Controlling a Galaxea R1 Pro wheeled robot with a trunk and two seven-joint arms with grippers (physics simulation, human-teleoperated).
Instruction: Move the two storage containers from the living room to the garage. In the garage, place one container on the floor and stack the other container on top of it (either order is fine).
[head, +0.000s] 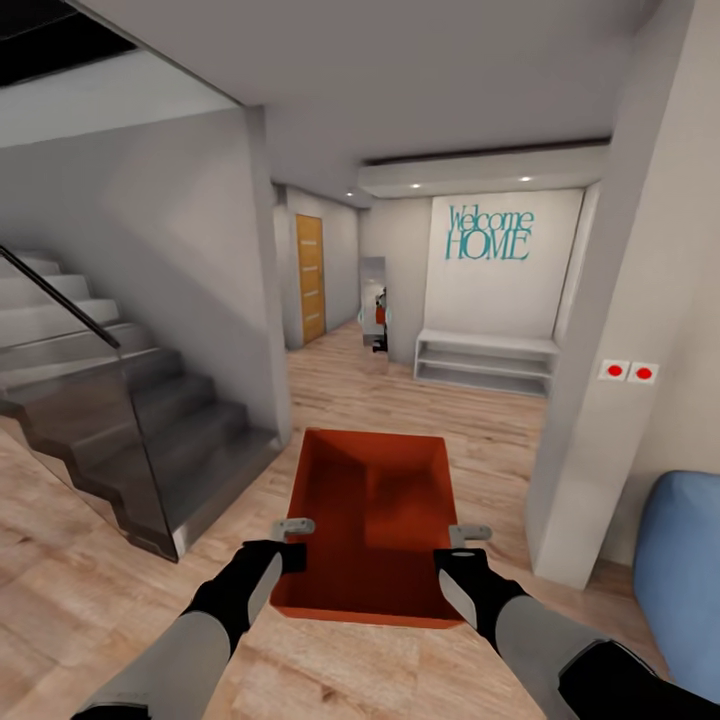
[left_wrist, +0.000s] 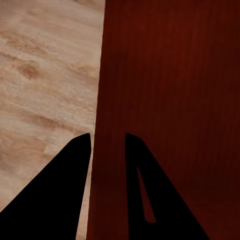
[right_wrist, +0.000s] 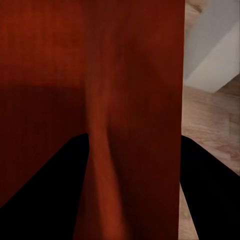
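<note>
An orange-red storage container hangs between both arms above the light wood floor. The left gripper pinches its left wall, and the right gripper pinches its right wall. A grey staircase stands left.

Blue sofa: cut off by frame edge. Staircase: upper steps cropped. Hallway mirror reflection: too small to identify.

Soft even render light, ceiling spotlights glowing, wrist views blurred
</note>
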